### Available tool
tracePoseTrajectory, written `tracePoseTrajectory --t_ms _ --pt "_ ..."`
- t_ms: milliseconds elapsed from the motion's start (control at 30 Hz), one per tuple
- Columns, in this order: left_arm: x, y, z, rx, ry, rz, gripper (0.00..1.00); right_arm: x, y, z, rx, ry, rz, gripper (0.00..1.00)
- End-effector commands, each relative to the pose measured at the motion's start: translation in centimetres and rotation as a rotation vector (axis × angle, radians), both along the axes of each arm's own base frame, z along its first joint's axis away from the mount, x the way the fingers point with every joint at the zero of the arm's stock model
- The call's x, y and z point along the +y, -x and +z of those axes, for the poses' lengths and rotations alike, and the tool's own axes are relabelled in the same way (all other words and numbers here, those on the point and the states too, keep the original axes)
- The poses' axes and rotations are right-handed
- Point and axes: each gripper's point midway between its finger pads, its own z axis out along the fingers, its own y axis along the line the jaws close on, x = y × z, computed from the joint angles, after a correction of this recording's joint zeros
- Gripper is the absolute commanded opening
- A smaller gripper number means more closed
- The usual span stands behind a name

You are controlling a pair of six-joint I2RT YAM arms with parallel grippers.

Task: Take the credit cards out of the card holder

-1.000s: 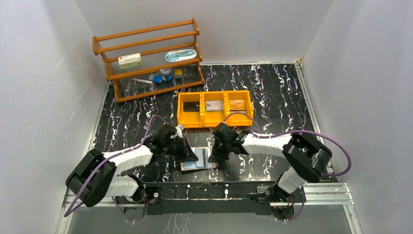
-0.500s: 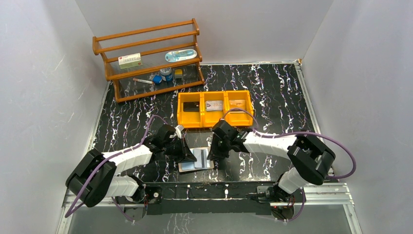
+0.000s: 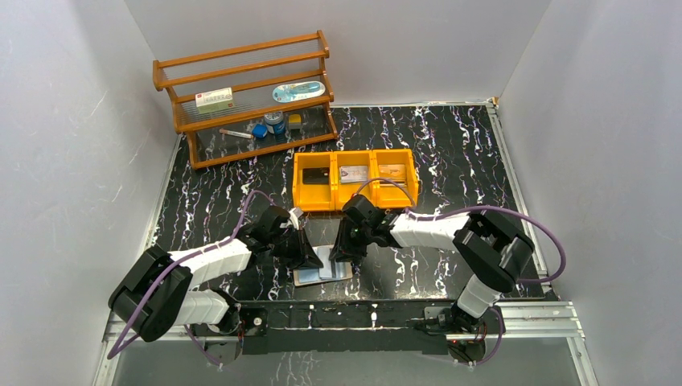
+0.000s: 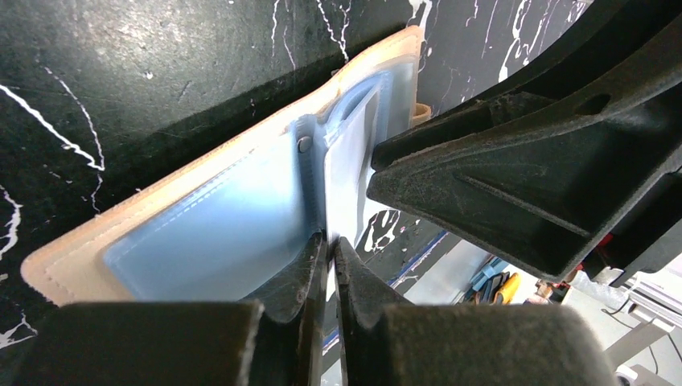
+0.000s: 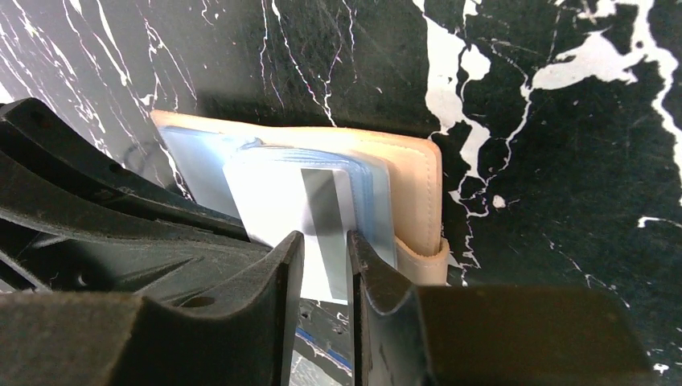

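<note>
The card holder (image 3: 326, 273) lies open on the counter (image 3: 450, 161) near the arm bases. The left hand (image 4: 328, 241) is pinched closed at its crease. The right hand (image 5: 323, 241), slightly open, straddles a striped card (image 5: 269, 197) poking out.

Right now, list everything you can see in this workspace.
Orange-brown wooden three-tier rack: one, back left.
White box: one, rack's middle tier.
Pale blue oval pack: one, same tier.
Small bits (blue cap, jar, yellow block, thin stick): four, bottom tier.
Yellow plastic three-compartment bin: one, centre of table.
Flat cards: three, dark, silvery-grey, tan, one per bin compartment.
Tan two-leaf card holder with pale blue pockets: one, open, near edge.
White card with dark stripe: one, on the card holder.
Black white-veined table: one.
Left gripper: black, shut, at the card holder.
Right gripper: black, open, astride the striped card.
</note>
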Motion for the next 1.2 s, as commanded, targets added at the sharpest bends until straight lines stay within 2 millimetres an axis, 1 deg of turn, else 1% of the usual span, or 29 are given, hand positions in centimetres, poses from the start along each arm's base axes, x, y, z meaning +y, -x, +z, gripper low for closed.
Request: tracePoseTrajectory --t_ms 0,67,167,233,333,467,533,633,833,967,1167 --pt "-0.4 -0.2 1.3 -0.019 0.033 -0.01 0.09 -1.4 0.5 -2.5 0.035 0.068 -0.027 0.34" --pt "-0.4 -0.2 1.3 -0.017 0.038 -0.009 0.12 -2.0 0.7 -2.9 0.049 0.088 -0.046 0.32" --pt "-0.5 -0.2 1.5 -0.017 0.042 -0.006 0.15 -3.4 1.0 -3.7 0.065 0.159 -0.075 0.31" --pt "-0.6 -0.2 1.5 -0.015 0.054 -0.002 0.16 -4.1 1.0 -3.8 0.067 0.181 -0.094 0.3" --pt "-1.0 -0.3 1.9 -0.014 0.091 0.005 0.14 -4.2 1.3 -3.9 0.073 0.173 -0.099 0.3" --pt "-1.2 -0.4 1.9 -0.003 0.107 0.02 0.07 -4.5 1.5 -4.4 0.087 0.192 -0.101 0.3" --pt "-1.0 -0.4 1.8 0.003 0.107 0.031 0.02 -4.7 1.6 -4.6 0.094 0.199 -0.103 0.29" --pt "-0.2 -0.6 1.5 0.01 0.089 0.06 0.0 -5.1 1.6 -4.8 0.097 0.209 -0.112 0.27" --pt "0.6 -0.4 1.4 0.013 0.087 0.059 0.0 -5.6 1.5 -5.1 0.102 0.217 -0.123 0.23" --pt "0.8 -0.2 1.3 0.013 0.073 0.042 0.0 -5.5 1.5 -5.1 0.104 0.214 -0.117 0.22" --pt "1.5 0.1 1.2 0.002 0.035 0.043 0.03 -5.7 1.6 -5.2 0.108 0.222 -0.12 0.21"
